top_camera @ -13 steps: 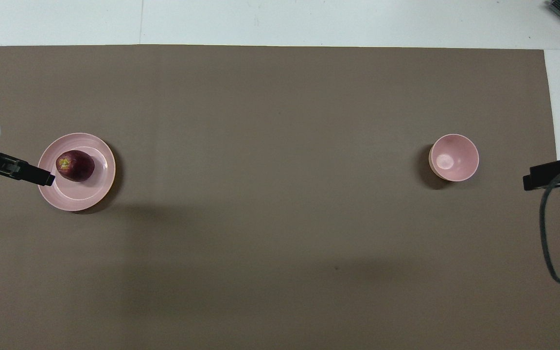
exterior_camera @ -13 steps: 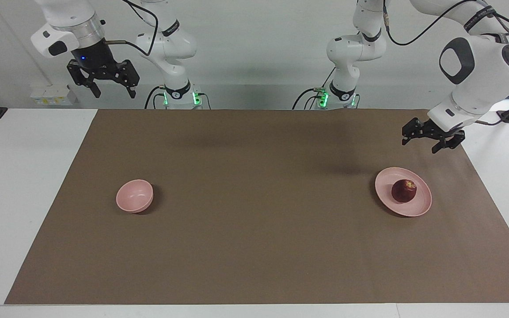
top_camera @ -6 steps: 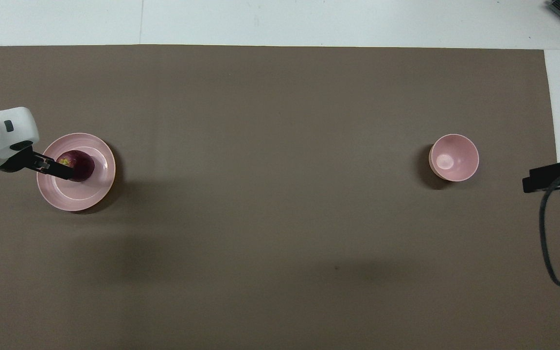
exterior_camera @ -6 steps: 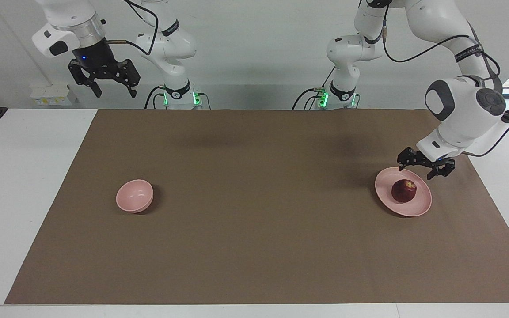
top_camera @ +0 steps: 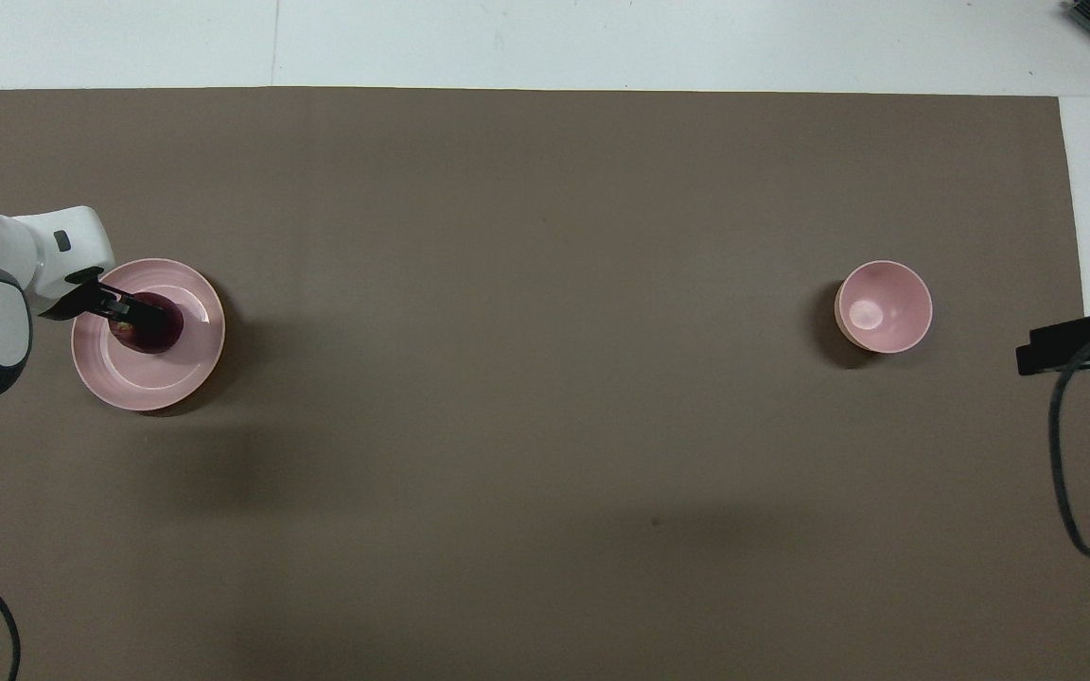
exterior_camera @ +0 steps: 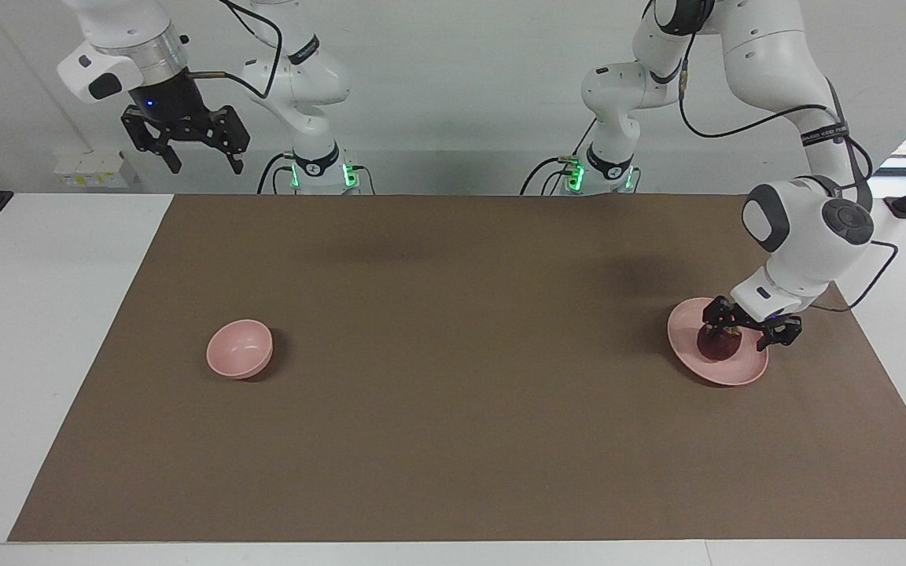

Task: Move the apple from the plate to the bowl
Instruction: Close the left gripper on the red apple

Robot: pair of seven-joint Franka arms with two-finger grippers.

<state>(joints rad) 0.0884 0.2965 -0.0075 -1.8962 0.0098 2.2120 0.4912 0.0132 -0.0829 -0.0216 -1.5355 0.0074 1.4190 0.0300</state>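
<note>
Pink plate [exterior_camera: 706, 368] bears the apple [exterior_camera: 715, 346], just below the bent left arm's spread tool [exterior_camera: 739, 336].

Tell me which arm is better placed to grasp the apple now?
The left: its pincer is open, just above the apple on the plate. The right pincer waits raised, open, at the bowl's end.

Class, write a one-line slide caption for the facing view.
Left gripper open just above the apple on the plate; right gripper waits, open, raised; bowl empty.
</note>
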